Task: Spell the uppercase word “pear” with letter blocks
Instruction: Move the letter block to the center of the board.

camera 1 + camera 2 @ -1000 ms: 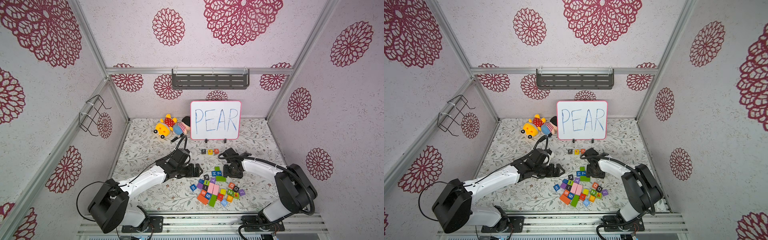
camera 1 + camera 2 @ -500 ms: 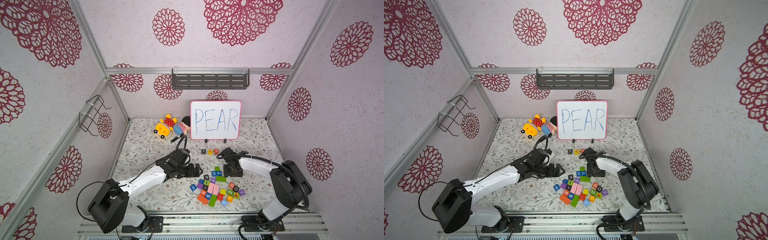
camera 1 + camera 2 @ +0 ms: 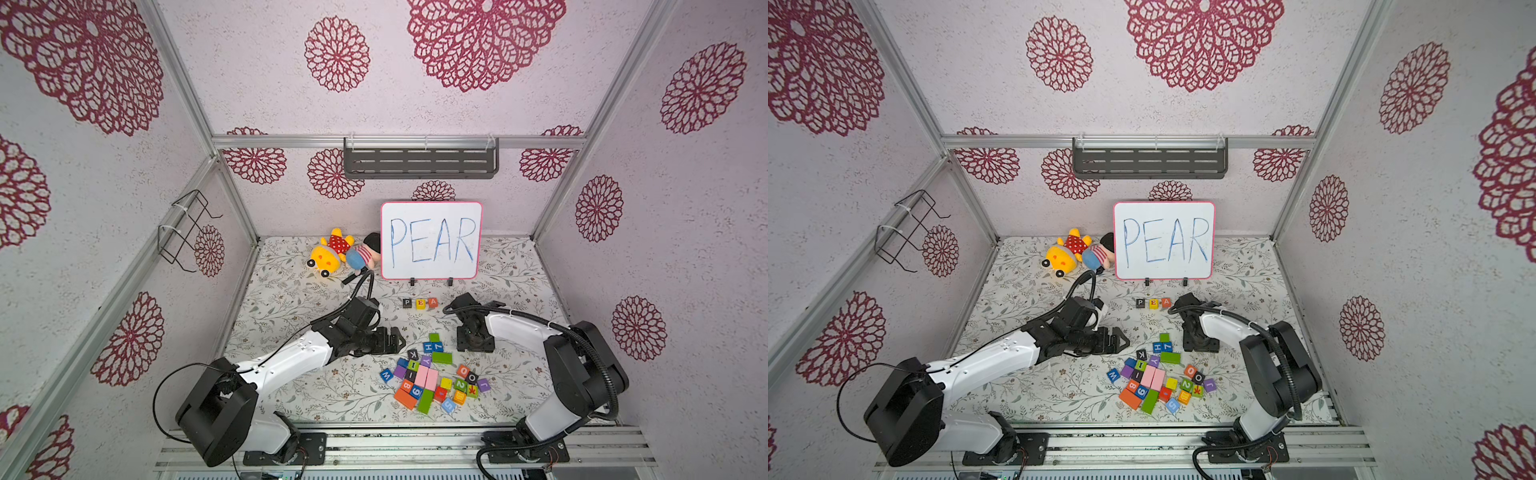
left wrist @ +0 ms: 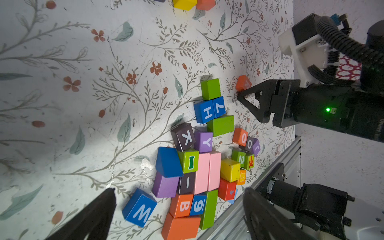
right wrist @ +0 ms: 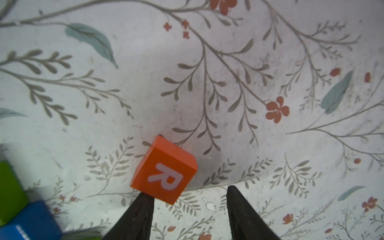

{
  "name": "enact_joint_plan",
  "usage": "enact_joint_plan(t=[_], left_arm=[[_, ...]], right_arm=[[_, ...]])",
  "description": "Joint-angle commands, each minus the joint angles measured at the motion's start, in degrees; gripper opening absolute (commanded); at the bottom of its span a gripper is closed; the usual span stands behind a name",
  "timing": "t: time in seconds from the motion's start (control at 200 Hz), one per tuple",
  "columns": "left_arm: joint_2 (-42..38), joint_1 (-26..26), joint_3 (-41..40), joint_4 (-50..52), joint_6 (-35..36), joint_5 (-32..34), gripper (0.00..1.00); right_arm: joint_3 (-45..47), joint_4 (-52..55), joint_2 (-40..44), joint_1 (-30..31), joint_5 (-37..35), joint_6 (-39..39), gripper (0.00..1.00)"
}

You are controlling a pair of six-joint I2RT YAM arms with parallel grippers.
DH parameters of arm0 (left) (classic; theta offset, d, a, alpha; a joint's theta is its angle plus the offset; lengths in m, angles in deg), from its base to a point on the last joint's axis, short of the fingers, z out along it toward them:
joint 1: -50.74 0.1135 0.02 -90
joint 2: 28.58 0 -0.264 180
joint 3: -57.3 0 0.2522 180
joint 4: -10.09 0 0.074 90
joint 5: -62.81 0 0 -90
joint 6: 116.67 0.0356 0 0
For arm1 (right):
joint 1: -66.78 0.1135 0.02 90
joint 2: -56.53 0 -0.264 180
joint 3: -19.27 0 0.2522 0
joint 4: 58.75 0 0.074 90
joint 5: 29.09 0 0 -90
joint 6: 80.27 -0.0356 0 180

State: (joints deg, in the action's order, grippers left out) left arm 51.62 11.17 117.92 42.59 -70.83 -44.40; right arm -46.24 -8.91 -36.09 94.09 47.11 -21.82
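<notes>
The R block (image 5: 164, 170) is seen as a small orange-red cube with a pale R on its upward face. It is set on the floral table cover (image 5: 270, 62) and turned so that one corner is pointed back at the right gripper (image 5: 188, 192). It is met by the tip of one finger (image 5: 141, 207) and lies just ahead of that finger, outside the gap between the jaws, which are held apart with nothing between them. The black P block (image 3: 407, 303), yellow E block (image 3: 420, 304) and orange A block (image 3: 433, 302) are lined up in a row beyond the right gripper, between it and the whiteboard (image 3: 431, 241). In both top views the right arm (image 3: 515, 330) is folded at the elbow, with the wrist bent so that the gripper is pointed steeply down, just beside the pile of mixed blocks (image 3: 432, 380). The left arm (image 3: 291, 357) is stretched low and nearly level. The left gripper (image 3: 399, 340) is aimed at the pile, its jaws spread wide and nothing held.
</notes>
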Motion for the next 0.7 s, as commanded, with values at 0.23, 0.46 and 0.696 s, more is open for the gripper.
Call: enact_joint_plan(t=[0.23, 0.46, 0.696], left_arm=[[-0.49, 0.47, 0.83, 0.44, 0.66, 0.03, 0.98], [-1.10, 0.45, 1.14, 1.11, 0.39, 0.49, 0.98], [-0.42, 0.46, 1.67, 0.40, 0.65, 0.33, 0.98]], right_arm=[[2.31, -3.05, 1.80, -5.14, -1.89, -2.36, 0.54], [-2.52, -4.54, -3.36, -7.90, -3.97, -0.65, 0.53], [-4.99, -1.29, 1.59, -8.68, -3.21, -5.53, 0.53]])
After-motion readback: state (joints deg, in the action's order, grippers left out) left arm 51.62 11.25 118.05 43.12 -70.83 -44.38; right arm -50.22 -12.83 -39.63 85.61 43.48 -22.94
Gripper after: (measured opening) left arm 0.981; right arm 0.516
